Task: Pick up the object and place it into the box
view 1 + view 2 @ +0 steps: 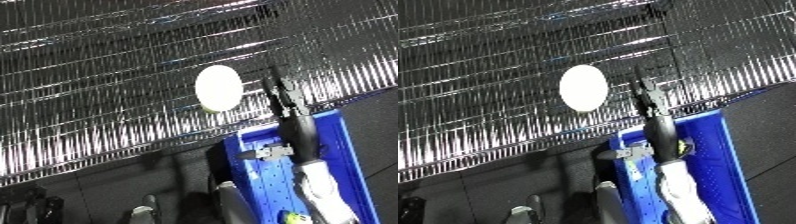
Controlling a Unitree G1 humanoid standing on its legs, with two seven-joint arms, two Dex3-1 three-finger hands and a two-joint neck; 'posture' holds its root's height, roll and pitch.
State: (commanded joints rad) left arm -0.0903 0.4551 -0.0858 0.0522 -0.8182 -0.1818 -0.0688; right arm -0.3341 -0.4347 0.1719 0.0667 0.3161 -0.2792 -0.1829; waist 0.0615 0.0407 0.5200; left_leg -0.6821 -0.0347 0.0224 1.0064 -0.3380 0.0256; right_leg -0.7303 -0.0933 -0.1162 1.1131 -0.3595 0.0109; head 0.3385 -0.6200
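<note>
Wire shelf (487,75), white disc (584,88), blue bin (342,150)

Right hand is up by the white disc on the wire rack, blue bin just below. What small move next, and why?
Probably ease the right hand a little further left toward the white round object. The hand looks beside the object, at its right edge, and the fingers are not round it yet. The object lies on the wire shelf, above the blue bin, so no carry should start before a grasp shows.
</note>
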